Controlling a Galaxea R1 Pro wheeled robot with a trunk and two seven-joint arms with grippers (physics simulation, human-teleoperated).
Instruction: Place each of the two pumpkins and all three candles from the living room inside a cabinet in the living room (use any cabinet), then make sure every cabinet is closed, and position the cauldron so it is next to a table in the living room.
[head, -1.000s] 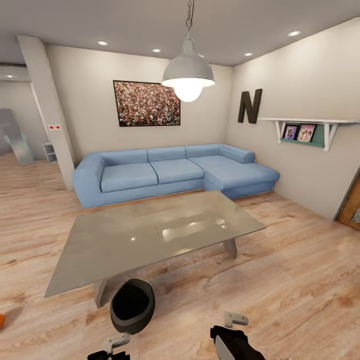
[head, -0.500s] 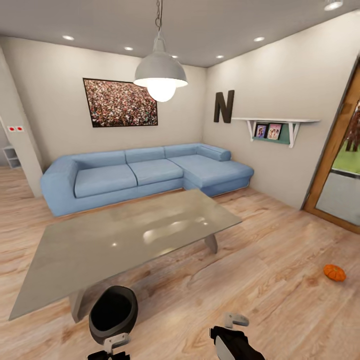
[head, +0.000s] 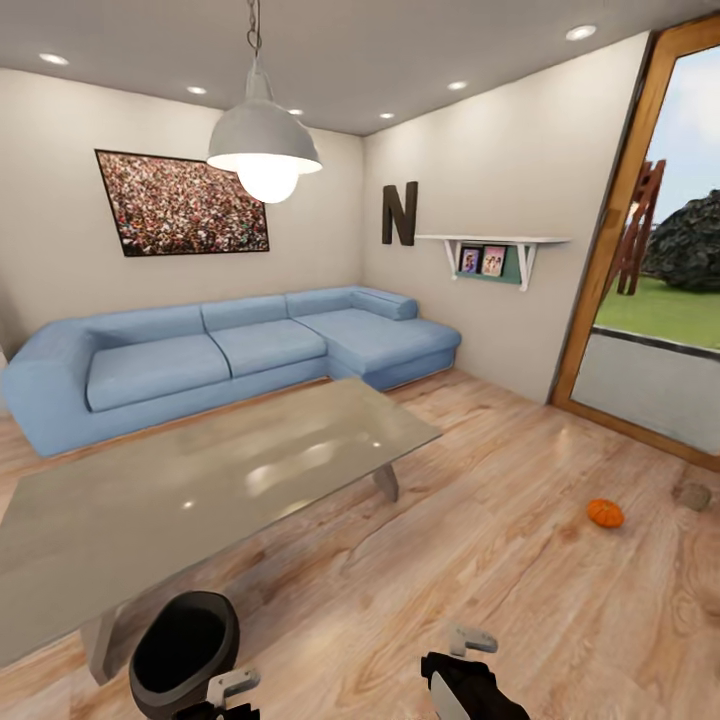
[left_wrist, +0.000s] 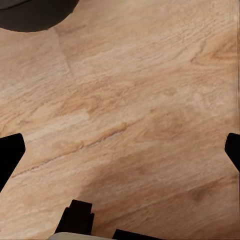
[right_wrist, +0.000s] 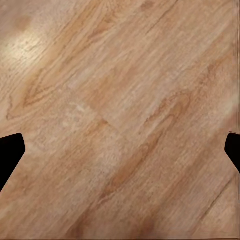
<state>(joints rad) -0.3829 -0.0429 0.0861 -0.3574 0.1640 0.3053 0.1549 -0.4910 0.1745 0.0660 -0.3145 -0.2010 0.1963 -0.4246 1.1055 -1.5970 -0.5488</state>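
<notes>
At lower right of the head view, 1 pumpkin (head: 604, 513) lies on the wood floor (head: 480, 560), a tan-grey candle (head: 692, 494) near it by the glass door (head: 655, 300); fetching them looks like the step in hand. The cauldron (head: 185, 655) sits at lower left beside the table (head: 200, 480), nothing between.

Across the left wrist view, the left gripper (left_wrist: 120, 150) is spread wide, empty.

Likewise the right gripper (right_wrist: 120, 150), over bare floor.
</notes>
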